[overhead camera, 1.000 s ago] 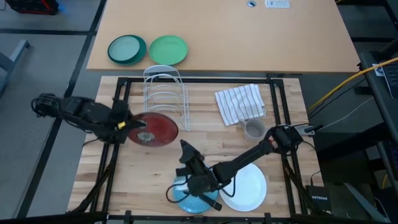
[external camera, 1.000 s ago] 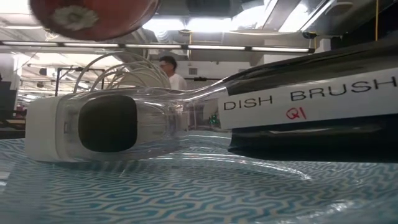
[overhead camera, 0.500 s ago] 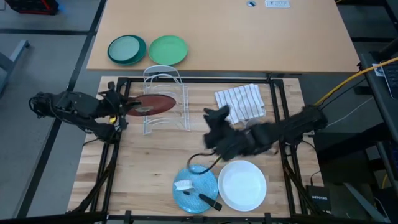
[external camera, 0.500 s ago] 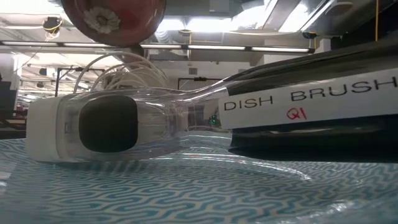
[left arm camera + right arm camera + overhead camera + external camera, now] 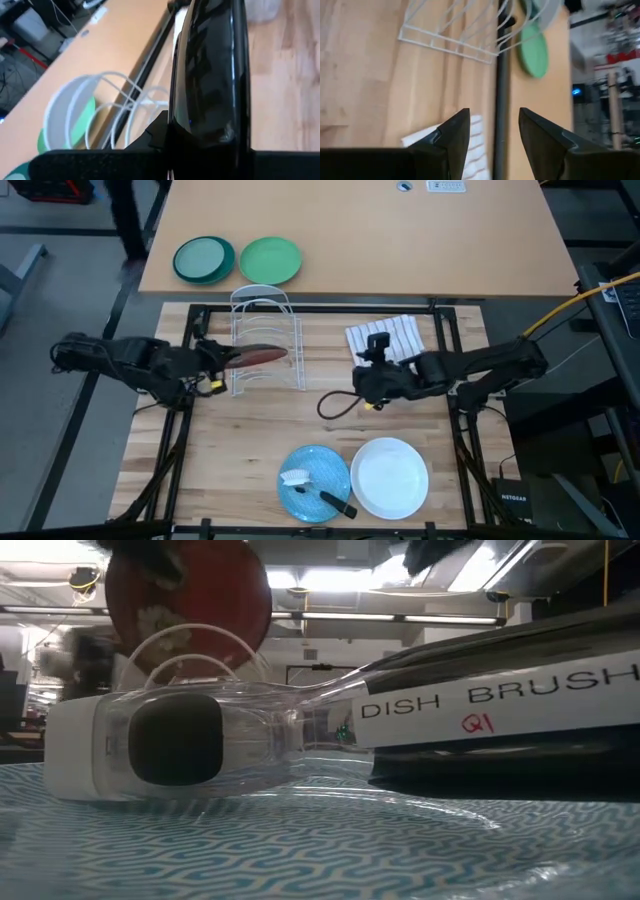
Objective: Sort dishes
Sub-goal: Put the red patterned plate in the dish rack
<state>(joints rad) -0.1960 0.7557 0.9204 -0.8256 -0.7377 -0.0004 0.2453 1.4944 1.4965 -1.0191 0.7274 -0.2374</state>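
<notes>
The dark red plate [image 5: 260,356] with pale flower marks stands almost on edge at the white wire rack [image 5: 266,310]; in the low view the red plate [image 5: 190,595] faces the camera above the rack's hoops. My left gripper [image 5: 218,363] is shut on it from the rack's left side. The light blue plate [image 5: 312,465] and the white plate [image 5: 392,477] lie flat at the table's near edge. My right gripper [image 5: 362,372], also in its wrist view [image 5: 492,132], is open and empty, above the table beside the striped cloth [image 5: 388,340]. My left gripper pinches the red plate's rim [image 5: 202,127] between its two fingers, at the plate's left side. The fingers come level from the table's left. The plate is tipped up nearly on edge among the rack's wires; whether it rests on the rack I cannot tell.
A dish brush [image 5: 318,490] lies on the blue plate; in the low view the dish brush [image 5: 300,730] fills the foreground. Three green plates [image 5: 240,260] lie on the far table. A black frame [image 5: 320,308] borders the wooden table.
My left gripper has carried the red plate toward the far edge to the rack and turned it from tilted to nearly on edge. My right gripper has left the dish brush on the blue plate, risen, and gone toward the far right, beside the striped cloth.
</notes>
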